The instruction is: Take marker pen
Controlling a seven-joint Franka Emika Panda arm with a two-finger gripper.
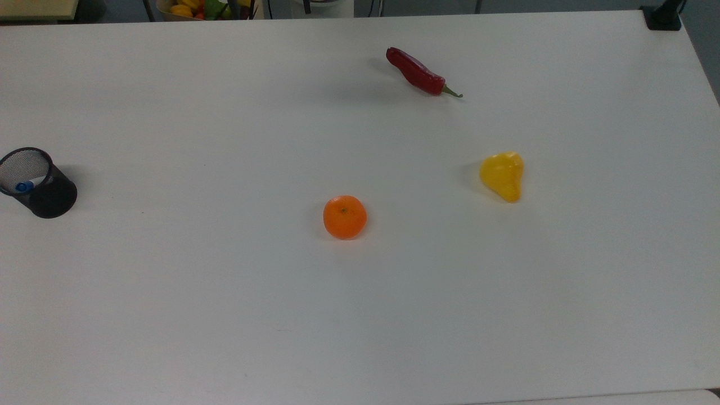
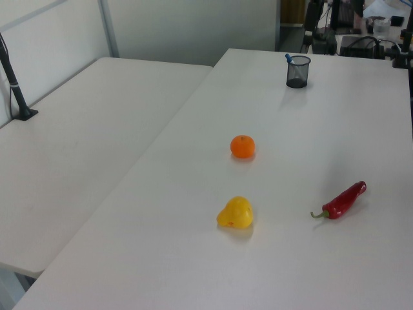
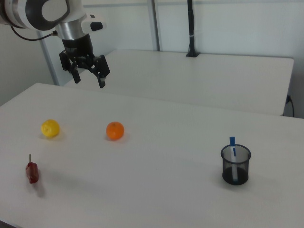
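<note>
The marker pen (image 1: 23,186) stands inside a black mesh cup (image 1: 49,198) at the top view's left edge, with its blue cap up. In the left view the marker pen (image 2: 290,59) pokes out of the cup (image 2: 297,73) at the table's far end. In the right view the marker pen (image 3: 232,148) leans in the cup (image 3: 235,170) at the right. My gripper (image 3: 89,80) hangs open and empty high above the table at the right view's upper left, far from the cup.
An orange (image 1: 345,216) lies mid-table, a yellow fruit (image 1: 502,175) to the top view's right, and a red chili (image 1: 419,73) further back. A second white table (image 2: 77,142) adjoins on the left view's left, with a black clamp post (image 2: 14,84).
</note>
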